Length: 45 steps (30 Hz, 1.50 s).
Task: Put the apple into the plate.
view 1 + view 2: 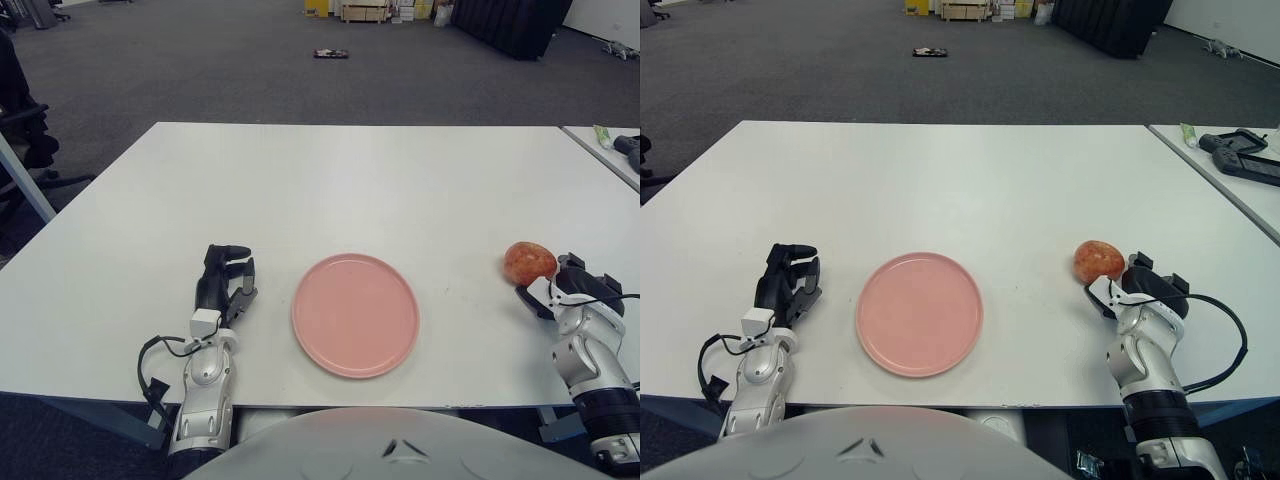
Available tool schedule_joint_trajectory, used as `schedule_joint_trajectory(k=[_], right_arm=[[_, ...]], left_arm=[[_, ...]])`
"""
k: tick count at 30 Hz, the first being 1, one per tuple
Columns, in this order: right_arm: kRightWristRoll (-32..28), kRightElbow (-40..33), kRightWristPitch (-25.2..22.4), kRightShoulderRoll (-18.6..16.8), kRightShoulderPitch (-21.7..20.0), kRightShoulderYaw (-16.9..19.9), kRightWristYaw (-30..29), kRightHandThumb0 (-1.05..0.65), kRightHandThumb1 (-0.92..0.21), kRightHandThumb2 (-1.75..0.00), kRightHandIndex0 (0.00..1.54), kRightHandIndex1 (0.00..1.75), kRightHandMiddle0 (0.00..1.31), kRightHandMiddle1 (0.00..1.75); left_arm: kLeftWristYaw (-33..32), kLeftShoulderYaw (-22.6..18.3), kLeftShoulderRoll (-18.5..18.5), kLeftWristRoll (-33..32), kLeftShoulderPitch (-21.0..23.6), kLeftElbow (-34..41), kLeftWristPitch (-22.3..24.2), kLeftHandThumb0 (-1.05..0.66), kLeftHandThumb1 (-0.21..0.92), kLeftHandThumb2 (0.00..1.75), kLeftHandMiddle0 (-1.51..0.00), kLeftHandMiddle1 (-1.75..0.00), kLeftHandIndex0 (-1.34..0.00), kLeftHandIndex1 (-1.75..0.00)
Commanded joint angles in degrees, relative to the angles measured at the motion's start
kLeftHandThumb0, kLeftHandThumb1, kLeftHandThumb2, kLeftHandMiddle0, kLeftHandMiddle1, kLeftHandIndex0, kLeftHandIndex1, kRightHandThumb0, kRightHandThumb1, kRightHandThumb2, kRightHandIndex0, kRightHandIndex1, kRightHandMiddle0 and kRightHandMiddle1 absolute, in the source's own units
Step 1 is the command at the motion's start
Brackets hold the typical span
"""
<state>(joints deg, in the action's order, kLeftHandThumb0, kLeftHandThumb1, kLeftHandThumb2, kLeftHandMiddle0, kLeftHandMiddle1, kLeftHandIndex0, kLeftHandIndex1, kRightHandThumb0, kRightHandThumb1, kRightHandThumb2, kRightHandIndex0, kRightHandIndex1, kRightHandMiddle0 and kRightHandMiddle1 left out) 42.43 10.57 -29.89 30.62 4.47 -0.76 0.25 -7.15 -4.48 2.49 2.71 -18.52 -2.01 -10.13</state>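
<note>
A wide white rectangular table (330, 190) is filling most of the view, seen from above and slightly behind by the robot's head camera. Near the front edge, at the centre, a round, flat pink plate (355, 315) is lying on the tabletop with nothing on it.

To the right of the plate, well apart from it, a small red-and-yellow apple (1099, 260) is sitting on the table surface. The robot's right hand (1140, 288) — black fingers on a silver-grey forearm — is showing just beside the apple, on its near right side. The dark fingers are reaching toward the fruit, and one seems to be touching its lower edge, but the hand is not wrapped around it; the apple is showing almost whole beyond the fingertips. How far the fingers are spread cannot be told from either view.

To the left of the plate, near but not touching it, the robot's left hand (224, 283) is lying with its black fingers curled loosely inward, holding nothing. A black cable (158, 362) is looping out beside its silver forearm near the table's front edge.

At the far right, a second white table (1225, 175) is standing just beside the first — a dark handheld device (1243, 155) and a small green-and-white tube (1190, 133) are lying on it. Beyond the tables, grey carpeted floor (200, 60) is stretching away.
</note>
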Motion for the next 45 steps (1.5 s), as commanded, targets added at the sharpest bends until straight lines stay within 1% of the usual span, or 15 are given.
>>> schedule_joint_trajectory(k=[1,4,6,9,12,17,18,19,21,23,27,32,36,39,45], right_arm=[[-2.84,2.66,3.38,0.13,-0.1,-0.31,-0.27,-0.66,-0.59,-0.83,0.0,1.15,0.0,0.97],[-3.61,3.74,5.04,0.47,-0.22,-0.31,-1.33,-0.63,-0.55,-0.88,0.0,1.23,0.0,1.08],[-4.18,4.98,6.11,0.79,-0.77,-0.26,-1.85,-0.62,-0.53,-0.9,0.0,1.23,0.0,1.09],[-4.7,5.51,6.71,1.04,-0.91,-0.26,-2.22,-0.62,-0.52,-0.91,0.0,1.16,0.0,1.04],[-5.06,5.56,6.81,1.14,-0.93,-0.5,-2.5,-0.62,-0.53,-0.9,0.0,1.03,0.0,0.93],[-5.13,4.26,5.78,0.94,-1.14,-0.93,-2.2,-0.64,-0.54,-0.88,0.0,0.88,0.0,0.82],[-4.77,2.19,4.54,0.71,-0.98,-1.15,-1.42,-0.64,-0.53,-0.88,0.0,0.83,0.0,0.78],[-4.5,0.63,3.6,0.54,-0.83,-1.33,-0.86,-0.65,-0.53,-0.87,0.0,0.71,0.0,0.69],[-4.32,-2.73,2.53,0.64,-0.01,-1.51,0.36,-0.66,-0.53,-0.86,0.0,0.57,0.0,0.58],[-4.91,-3.78,3.33,1.06,0.6,-1.42,0.73,-0.68,-0.53,-0.85,0.0,0.34,0.0,0.44],[-6.84,-3.69,7.32,1.71,1.46,-0.68,0.06,-0.7,-0.52,-0.83,0.0,0.08,0.0,0.23],[-8.45,-3.66,14.22,2.56,2.54,0.18,-2.76,-0.77,-0.5,-0.77,0.0,0.01,0.0,0.05],[-8.78,-3.06,17.18,2.76,2.83,0.56,-4.2,-0.84,-0.52,-0.69,0.0,0.0,0.0,0.01],[-8.79,-1.52,19.63,3.1,1.74,0.64,-5.45,-0.94,-0.56,-0.58,0.0,0.0,0.0,0.0],[-8.59,3.0,23.48,3.54,-0.24,0.45,-7.84,-1.03,-0.56,-0.5,0.0,0.0,0.0,0.0]], left_arm=[[-0.32,-0.49,0.12,-0.37,-0.82,-1.31,0.54,-0.35,0.87,0.61,-0.43,-1.54,-0.23,-1.75],[-0.29,-0.55,0.11,-0.44,-0.96,-1.28,0.62,-0.35,0.86,0.62,-0.42,-1.53,-0.23,-1.75],[-0.31,-0.56,0.1,-0.4,-1.07,-1.12,0.94,-0.35,0.85,0.63,-0.42,-1.53,-0.23,-1.75],[-0.24,-0.57,0.1,-0.4,-1.24,-0.8,1.39,-0.35,0.85,0.63,-0.41,-1.53,-0.23,-1.75],[-0.18,-0.6,0.12,-0.45,-1.34,-0.55,1.73,-0.35,0.86,0.62,-0.39,-1.56,-0.23,-1.75],[-0.11,-0.62,0.12,-0.49,-1.49,-0.17,2.23,-0.35,0.88,0.59,-0.38,-1.57,-0.22,-1.75],[-0.12,-0.6,0.12,-0.46,-1.5,-0.09,2.37,-0.35,0.88,0.59,-0.38,-1.58,-0.22,-1.75],[-0.1,-0.6,0.1,-0.45,-1.53,-0.03,2.46,-0.35,0.89,0.58,-0.37,-1.58,-0.21,-1.75],[-0.06,-0.6,0.1,-0.46,-1.57,0.07,2.51,-0.35,0.9,0.57,-0.37,-1.58,-0.21,-1.75],[-0.07,-0.61,0.11,-0.45,-1.58,0.16,2.64,-0.35,0.9,0.56,-0.36,-1.58,-0.21,-1.75],[-0.45,-0.61,0.21,-0.11,-1.56,0.45,3.31,-0.35,0.9,0.55,-0.36,-1.58,-0.2,-1.75],[-0.69,-0.58,0.26,0.2,-1.56,0.84,4.13,-0.35,0.91,0.55,-0.37,-1.57,-0.2,-1.75],[-0.61,-0.53,0.21,0.26,-1.56,0.89,4.03,-0.35,0.91,0.54,-0.37,-1.57,-0.2,-1.75],[-0.57,-0.48,0.18,0.31,-1.55,0.82,3.69,-0.35,0.91,0.54,-0.37,-1.57,-0.2,-1.75],[-0.64,-0.5,0.03,0.51,-1.24,0.12,2.71,-0.35,0.91,0.55,-0.39,-1.55,-0.2,-1.75]])
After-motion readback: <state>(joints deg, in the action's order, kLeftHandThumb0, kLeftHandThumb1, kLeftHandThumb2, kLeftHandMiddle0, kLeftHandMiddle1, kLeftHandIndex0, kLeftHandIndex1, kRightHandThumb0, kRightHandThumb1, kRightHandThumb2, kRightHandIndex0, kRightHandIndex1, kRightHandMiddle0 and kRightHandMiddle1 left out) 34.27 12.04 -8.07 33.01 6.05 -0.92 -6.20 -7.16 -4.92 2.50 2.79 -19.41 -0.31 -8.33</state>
